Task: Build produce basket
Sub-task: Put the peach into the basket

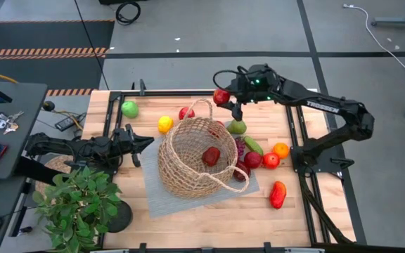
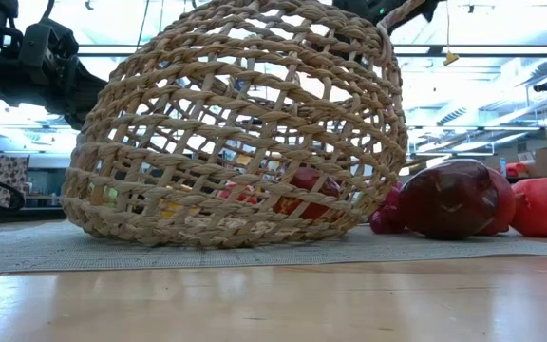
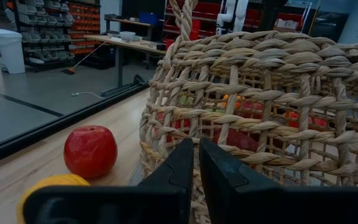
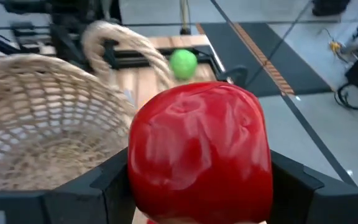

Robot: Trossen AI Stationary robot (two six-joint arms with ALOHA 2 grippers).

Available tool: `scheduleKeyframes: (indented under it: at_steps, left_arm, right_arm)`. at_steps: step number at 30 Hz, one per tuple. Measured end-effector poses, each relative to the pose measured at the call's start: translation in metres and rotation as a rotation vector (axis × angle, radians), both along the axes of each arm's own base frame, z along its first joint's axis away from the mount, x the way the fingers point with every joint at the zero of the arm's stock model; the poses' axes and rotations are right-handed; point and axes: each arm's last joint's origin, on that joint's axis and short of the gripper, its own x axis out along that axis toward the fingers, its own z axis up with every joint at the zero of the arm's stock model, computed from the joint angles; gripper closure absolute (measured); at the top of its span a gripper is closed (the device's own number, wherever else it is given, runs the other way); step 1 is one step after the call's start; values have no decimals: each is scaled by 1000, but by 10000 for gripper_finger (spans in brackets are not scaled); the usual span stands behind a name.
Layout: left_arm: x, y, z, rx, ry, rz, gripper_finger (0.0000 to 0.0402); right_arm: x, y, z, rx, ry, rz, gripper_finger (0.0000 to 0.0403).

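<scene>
The tan wicker basket [image 1: 192, 160] lies tipped on the grey mat [image 1: 162, 200], its opening up and toward the far side, with a red fruit [image 1: 211, 156] inside. My right gripper [image 1: 223, 98] is beyond the basket's far rim, by its upper handle [image 1: 201, 105], shut on a red apple [image 4: 197, 155]. My left gripper [image 3: 196, 152] is shut, level with the table, at the basket's left wall [image 3: 241, 124]. Loose on the table are a green apple [image 1: 129, 108], a lemon [image 1: 165, 124], a red apple [image 1: 186, 112], a pear [image 1: 238, 127], an orange [image 1: 280, 150] and a red pepper [image 1: 278, 194]. My right gripper pinches the red apple [image 4: 197, 155] between its two fingers [image 4: 114, 177], one on each side. The apple is lifted clear of the table, beyond the basket's far rim. My left gripper points its shut fingertips [image 3: 185, 155] at the basket's left wall, well up; I cannot tell whether they touch.
A leafy potted plant [image 1: 79, 204] stands at the near left corner. Red fruits [image 1: 262, 160] and a green vegetable [image 1: 253, 145] crowd the basket's right side. Bare wood lies along the near edge [image 1: 209, 228]. A black frame [image 1: 297, 133] runs along the table's right side.
</scene>
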Motion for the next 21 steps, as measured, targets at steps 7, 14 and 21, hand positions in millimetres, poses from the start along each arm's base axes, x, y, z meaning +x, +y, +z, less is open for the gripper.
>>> scheduleKeyframes:
  at_steps: [7,14,21]
  left_arm:
    - [0,0,0,0,0,0,361]
    - [0,0,0,0,0,0,368]
    - [0,0,0,0,1,0,364]
  right_arm:
    - [-8,34,15,-15,-24,100,135]
    - [-15,68,-2,-13,4,118,135]
    - [-23,100,-23,-23,-108,186,135]
